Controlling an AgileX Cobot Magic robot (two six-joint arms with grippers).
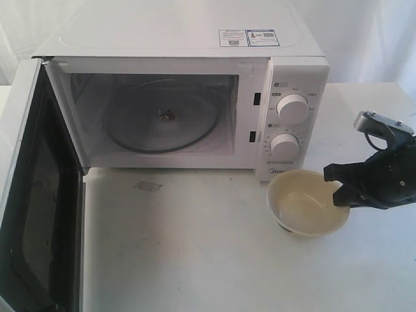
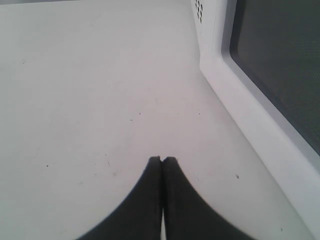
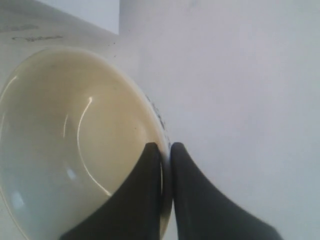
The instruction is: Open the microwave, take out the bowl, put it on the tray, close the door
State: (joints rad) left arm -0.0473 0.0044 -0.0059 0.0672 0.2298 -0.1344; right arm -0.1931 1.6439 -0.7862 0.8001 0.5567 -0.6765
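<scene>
At far left the door stands swung wide open, its dark window edge-on to the exterior view; the left hand, fingers pressed together with nothing between them, is held well above the white desk beside that door; the microwave shows its open cavity with the glass turntable inside; right of the cavity sit two round knobs; in front of them the bowl, cream and empty, is out on the desk; the right hand is clamped on its right rim, one finger inside, one outside.
</scene>
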